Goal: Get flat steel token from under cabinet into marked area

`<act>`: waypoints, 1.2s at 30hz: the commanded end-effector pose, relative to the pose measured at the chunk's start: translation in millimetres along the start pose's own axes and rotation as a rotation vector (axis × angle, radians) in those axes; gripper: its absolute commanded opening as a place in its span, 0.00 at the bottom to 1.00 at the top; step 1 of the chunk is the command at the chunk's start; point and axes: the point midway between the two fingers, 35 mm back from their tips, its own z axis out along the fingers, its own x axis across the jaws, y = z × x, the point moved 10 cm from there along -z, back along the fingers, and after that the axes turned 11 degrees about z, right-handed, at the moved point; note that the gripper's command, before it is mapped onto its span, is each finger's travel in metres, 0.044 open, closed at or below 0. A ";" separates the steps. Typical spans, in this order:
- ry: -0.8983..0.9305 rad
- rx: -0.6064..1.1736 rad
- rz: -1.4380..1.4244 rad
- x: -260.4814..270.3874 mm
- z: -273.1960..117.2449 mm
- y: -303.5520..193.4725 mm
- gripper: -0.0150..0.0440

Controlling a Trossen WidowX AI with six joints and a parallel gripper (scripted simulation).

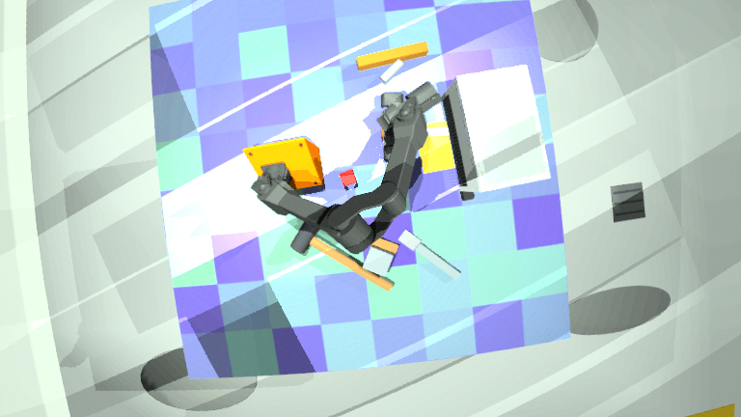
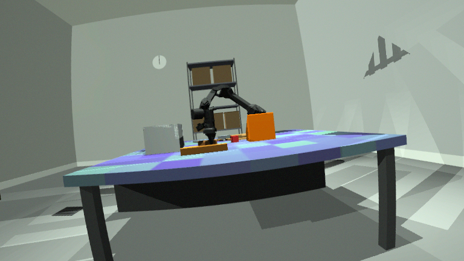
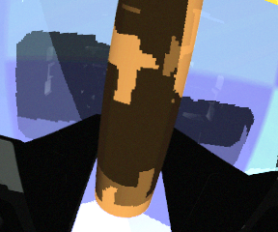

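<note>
Before the white cabinet [image 1: 500,130] [image 2: 161,140], the gripper [image 1: 384,139] [image 2: 211,142] [image 3: 133,128], part-open around a wooden handle [image 3: 141,106], apparently works at retrieval, the token not discernible; the next move likely calls for checking its place against the yellow area [image 1: 437,152].

— Blown out from above?
— Yes, glaring white across the table [image 1: 261,51] [image 2: 239,165] and cabinet [image 1: 491,96], with slanting streaks over the floor [image 1: 661,117] [image 2: 205,231].
— Dimmer from outside?
— Greyer, with hard-edged shadows underneath and curved distortion along the table's front edge.
— And up close?
— Jagged, patchy shadow on the orange rod [image 3: 139,121]; hard to place any lamp.
</note>
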 end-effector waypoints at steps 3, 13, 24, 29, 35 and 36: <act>-0.001 0.004 -0.004 -0.9 0.8 -8.6 0.25; -0.001 0.005 -0.004 -3.1 0.9 -19.4 0.25; -0.001 0.005 -0.004 -5.6 0.9 -32.0 0.25; -0.001 0.005 -0.005 -6.8 0.9 -37.8 0.25; -0.001 0.006 -0.005 -8.2 0.9 -45.0 0.25; -0.001 0.006 -0.005 -8.4 0.9 -46.3 0.25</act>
